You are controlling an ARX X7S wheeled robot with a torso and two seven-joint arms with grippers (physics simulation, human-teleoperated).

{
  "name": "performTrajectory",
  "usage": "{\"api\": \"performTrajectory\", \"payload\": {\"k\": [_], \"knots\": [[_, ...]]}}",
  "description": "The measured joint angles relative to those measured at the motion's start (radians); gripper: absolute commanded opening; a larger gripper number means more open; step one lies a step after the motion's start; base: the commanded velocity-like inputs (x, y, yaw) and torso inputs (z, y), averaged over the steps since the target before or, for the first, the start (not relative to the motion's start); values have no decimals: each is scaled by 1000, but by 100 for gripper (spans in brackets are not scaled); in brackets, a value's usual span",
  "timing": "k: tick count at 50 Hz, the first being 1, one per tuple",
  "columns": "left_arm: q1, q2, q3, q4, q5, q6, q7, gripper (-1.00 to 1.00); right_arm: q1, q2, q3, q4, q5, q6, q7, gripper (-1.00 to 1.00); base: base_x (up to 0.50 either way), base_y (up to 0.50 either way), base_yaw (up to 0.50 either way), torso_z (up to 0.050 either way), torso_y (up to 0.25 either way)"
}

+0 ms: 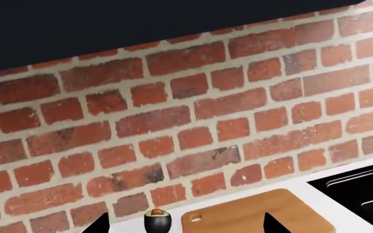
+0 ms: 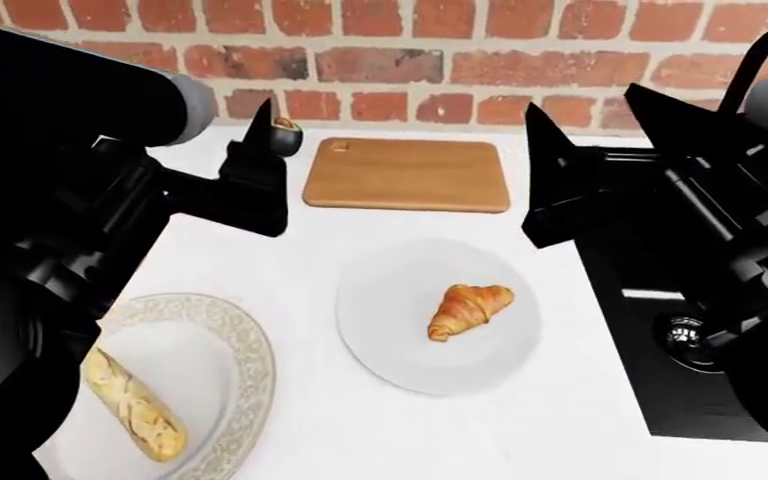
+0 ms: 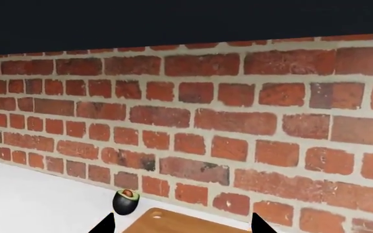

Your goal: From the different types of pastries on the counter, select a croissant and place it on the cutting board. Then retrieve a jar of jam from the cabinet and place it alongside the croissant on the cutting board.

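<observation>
The golden-brown croissant (image 2: 470,308) lies on a round white plate (image 2: 371,340) on the white counter (image 2: 291,260). The wooden cutting board (image 2: 406,174) lies bare by the brick wall; it also shows in the left wrist view (image 1: 238,213) and the right wrist view (image 3: 173,224). The pale baguette (image 2: 131,403) lies on a patterned plate (image 2: 244,350). My left gripper (image 1: 185,225) and right gripper (image 2: 584,110) are both open and empty, raised above the counter on either side of the board, facing the wall. The jam jar is out of view.
A dark halved avocado (image 2: 285,127) stands by the wall left of the board, also in the left wrist view (image 1: 157,219) and the right wrist view (image 3: 126,201). A black sink (image 2: 651,300) is at the right. A dark cabinet underside (image 1: 109,24) hangs above the brick wall.
</observation>
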Motion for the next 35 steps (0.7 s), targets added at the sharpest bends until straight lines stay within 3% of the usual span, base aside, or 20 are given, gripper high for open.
{"api": "performTrajectory", "payload": {"k": [35], "knots": [[-109, -94, 97, -65, -187, 77, -167, 100, 98, 36, 9, 21, 202, 66, 129, 100, 149, -25, 0, 0, 0]]}}
